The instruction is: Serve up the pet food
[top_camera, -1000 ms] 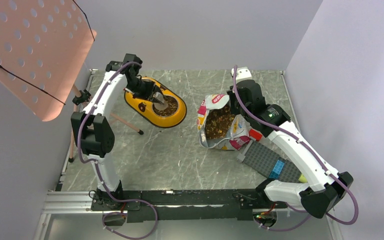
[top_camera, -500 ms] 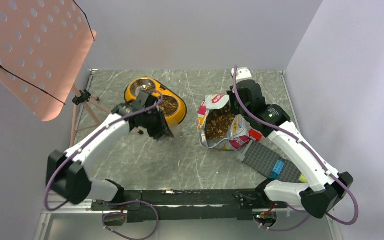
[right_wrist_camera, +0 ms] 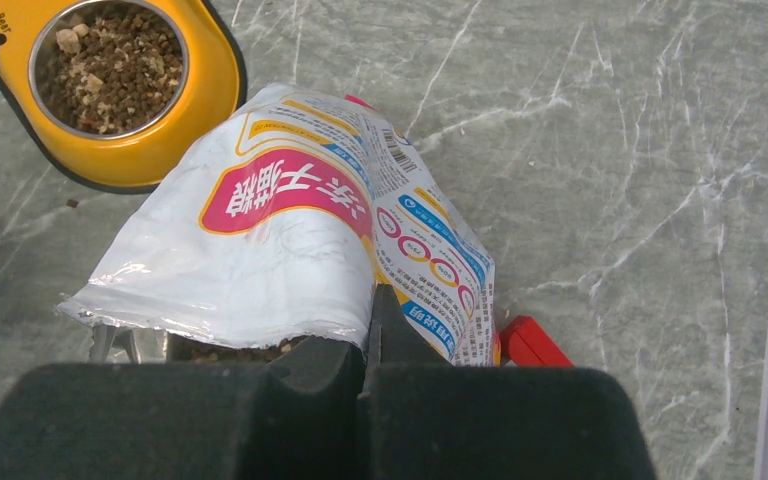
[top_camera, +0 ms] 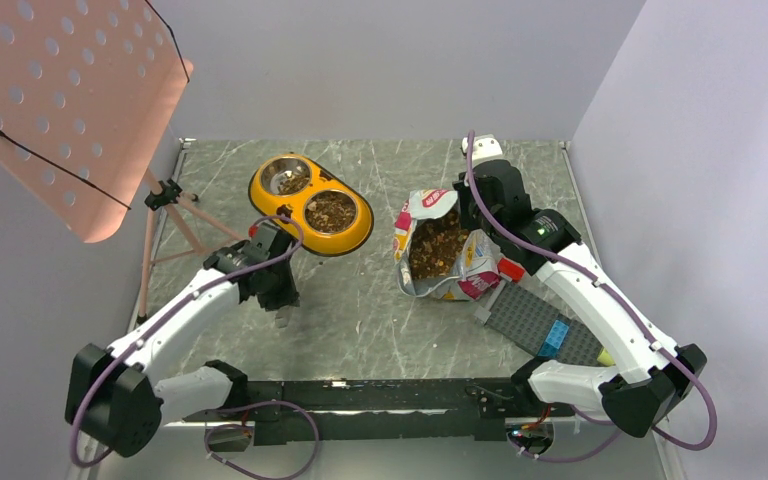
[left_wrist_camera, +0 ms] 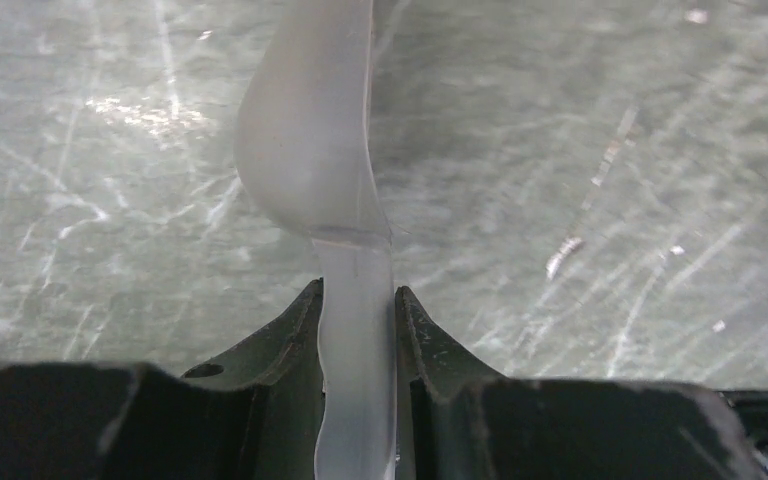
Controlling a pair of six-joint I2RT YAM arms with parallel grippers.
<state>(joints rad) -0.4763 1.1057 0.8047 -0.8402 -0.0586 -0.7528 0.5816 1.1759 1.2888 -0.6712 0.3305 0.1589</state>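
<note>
Left gripper [left_wrist_camera: 357,305] clamps scoop [left_wrist_camera: 305,150] by handle, lower left of centre in top view. Pet food [top_camera: 438,243] lies to its right, inside bag [right_wrist_camera: 290,230] (rim pinched by closed right gripper [right_wrist_camera: 370,335]). Yellow bowl [top_camera: 307,194] above scoop.

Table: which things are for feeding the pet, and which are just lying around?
For the job: kibble, food bag, yellow double bowl, clear scoop.
Just lying about: grey brick baseplate, blue brick, red block, pink music stand.
</note>
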